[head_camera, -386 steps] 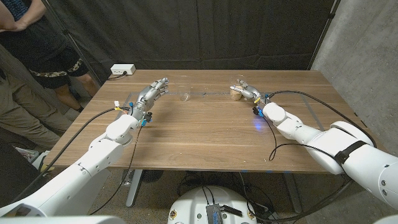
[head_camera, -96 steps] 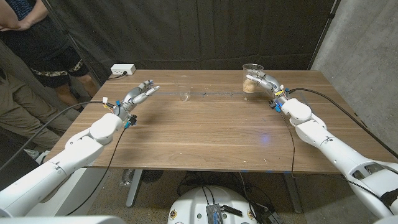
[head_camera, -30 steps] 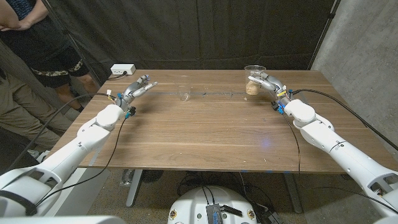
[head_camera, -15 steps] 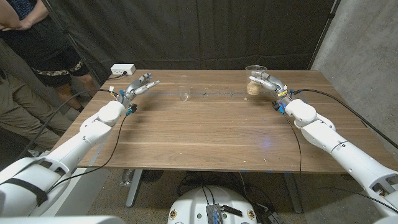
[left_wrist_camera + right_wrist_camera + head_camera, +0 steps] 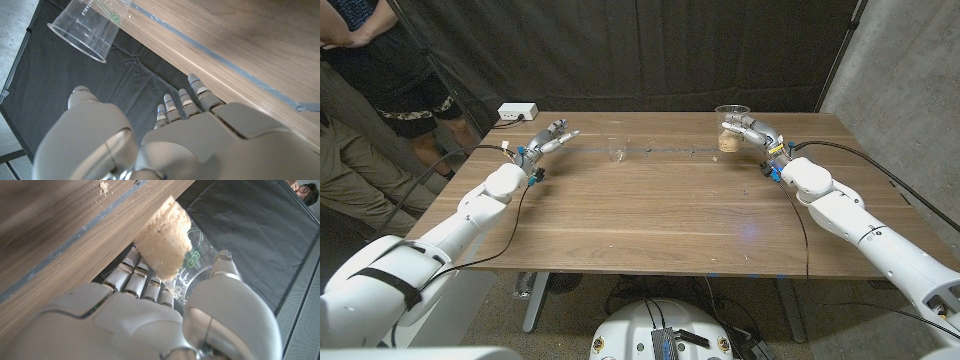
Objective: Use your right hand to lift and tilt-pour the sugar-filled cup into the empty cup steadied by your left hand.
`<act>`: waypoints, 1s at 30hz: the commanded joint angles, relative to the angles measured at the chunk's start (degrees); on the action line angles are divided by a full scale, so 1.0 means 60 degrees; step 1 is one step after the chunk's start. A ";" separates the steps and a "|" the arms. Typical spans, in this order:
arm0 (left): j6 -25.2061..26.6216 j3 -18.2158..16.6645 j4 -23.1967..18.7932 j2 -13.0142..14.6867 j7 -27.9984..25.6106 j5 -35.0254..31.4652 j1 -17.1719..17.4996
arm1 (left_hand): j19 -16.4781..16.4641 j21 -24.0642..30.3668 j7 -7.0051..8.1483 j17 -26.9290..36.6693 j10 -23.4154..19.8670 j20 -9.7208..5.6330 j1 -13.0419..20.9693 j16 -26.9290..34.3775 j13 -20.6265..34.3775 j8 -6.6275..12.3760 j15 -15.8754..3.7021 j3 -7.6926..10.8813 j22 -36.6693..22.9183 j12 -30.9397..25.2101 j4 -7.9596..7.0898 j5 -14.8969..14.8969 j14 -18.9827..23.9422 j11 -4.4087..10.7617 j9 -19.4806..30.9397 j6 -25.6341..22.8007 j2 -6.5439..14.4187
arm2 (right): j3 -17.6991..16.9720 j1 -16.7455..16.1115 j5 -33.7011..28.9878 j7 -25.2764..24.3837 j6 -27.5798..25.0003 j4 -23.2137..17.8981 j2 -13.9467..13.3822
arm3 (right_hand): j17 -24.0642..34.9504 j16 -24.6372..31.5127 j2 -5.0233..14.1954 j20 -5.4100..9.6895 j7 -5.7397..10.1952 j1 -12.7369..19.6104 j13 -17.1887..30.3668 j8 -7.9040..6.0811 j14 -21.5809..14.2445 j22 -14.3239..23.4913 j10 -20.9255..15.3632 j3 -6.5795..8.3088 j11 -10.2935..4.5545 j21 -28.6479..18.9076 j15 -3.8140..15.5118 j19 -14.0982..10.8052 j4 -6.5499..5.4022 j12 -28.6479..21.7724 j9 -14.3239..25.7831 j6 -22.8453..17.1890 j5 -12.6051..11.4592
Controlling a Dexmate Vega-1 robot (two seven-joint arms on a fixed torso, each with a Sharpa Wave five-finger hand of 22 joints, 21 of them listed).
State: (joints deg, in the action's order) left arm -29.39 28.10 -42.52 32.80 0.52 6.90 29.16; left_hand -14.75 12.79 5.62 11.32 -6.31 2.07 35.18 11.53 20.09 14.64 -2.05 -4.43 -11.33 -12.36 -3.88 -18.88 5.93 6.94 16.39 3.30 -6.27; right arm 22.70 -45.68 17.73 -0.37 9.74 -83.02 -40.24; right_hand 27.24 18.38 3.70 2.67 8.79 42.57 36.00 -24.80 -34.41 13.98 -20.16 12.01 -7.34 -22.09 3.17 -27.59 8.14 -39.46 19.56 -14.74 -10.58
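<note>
You have a wooden table (image 5: 650,200) with a dark walnut grain in front of you. A strip of blue tape (image 5: 665,151) runs across its far part. The empty clear cup (image 5: 616,151) stands upright on that line, left of centre. A white box (image 5: 517,112) sits at the far left corner.

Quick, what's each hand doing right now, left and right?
Left hand: open, fingers apart, holding nothing, short of the empty clear plastic cup.
Right hand: holding the clear plastic cup of brown sugar.
</note>
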 commanded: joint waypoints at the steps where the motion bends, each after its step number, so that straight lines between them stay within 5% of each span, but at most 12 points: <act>1: -0.1342 0.0329 0.2997 -0.1105 0.0233 -0.0149 -0.1146 | -0.0203 0.0098 0.0053 0.0033 0.0000 0.0089 -0.0037 0.0015 0.0024 0.0053 -0.0630 -0.0097 -0.0020 -0.0076 -0.0013 -0.0089 0.0043 0.0030 0.0026 -0.0020 -0.0068 | -0.0137 -0.0182 0.0072 -0.0051 -0.0340 -0.0475 -0.0261 | 0.0056 -0.0057 0.0089 0.0729 -0.0025 0.0019 0.0047 -0.0048 -0.0090 0.0040 -0.0108 0.0023 0.0005 -0.0094 0.1697 0.0025 -0.0034 -0.0043 0.0013 -0.0063 0.0004; 7: -0.1256 0.0378 0.3560 -0.1369 0.0355 -0.0015 -0.1370 | -0.0353 0.0149 0.0047 0.0036 0.0032 0.0194 -0.0094 0.0016 0.0027 0.0054 -0.0621 -0.0192 -0.0014 -0.0067 -0.0028 -0.0091 0.0045 0.0002 0.0035 0.0007 -0.0146 | -0.0166 -0.0233 0.0059 -0.0014 -0.0516 -0.0703 -0.0432 | 0.0068 -0.0068 0.0091 0.0729 -0.0042 0.0015 0.0056 -0.0049 -0.0095 0.0040 -0.0104 0.0023 0.0014 -0.0102 0.1698 0.0025 -0.0036 -0.0044 0.0015 -0.0073 0.0006; 30: -0.1337 0.0765 0.3592 -0.1353 0.0639 -0.0037 -0.1579 | -0.0358 0.0114 0.0057 0.0039 0.0094 0.0334 -0.0207 -0.0003 0.0038 0.0031 -0.0559 -0.0496 0.0008 -0.0053 -0.0041 -0.0085 -0.0001 -0.0054 0.0063 0.0158 -0.0372 | -0.0177 -0.0175 0.0041 0.0034 -0.0783 -0.0928 -0.0566 | 0.0127 -0.0120 0.0101 0.0734 -0.0066 -0.0010 0.0103 -0.0061 -0.0133 0.0037 -0.0130 0.0021 0.0000 -0.0135 0.1692 0.0037 -0.0050 -0.0066 0.0024 -0.0150 0.0011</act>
State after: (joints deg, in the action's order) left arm -38.16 31.58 -21.81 25.02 3.30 6.93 20.84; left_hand -16.79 13.56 5.93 11.31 -6.10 3.49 33.54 11.53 20.08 14.86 -2.05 -6.88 -11.18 -12.80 -4.25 -19.11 5.93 6.74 16.65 3.60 -7.91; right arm 21.51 -47.08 18.04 -0.63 5.36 -88.49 -43.44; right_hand 27.77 17.94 3.71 2.67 8.37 42.33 36.36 -24.80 -34.64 13.97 -20.63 12.01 -7.22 -22.54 3.41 -27.59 8.14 -39.64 19.55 -15.14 -10.58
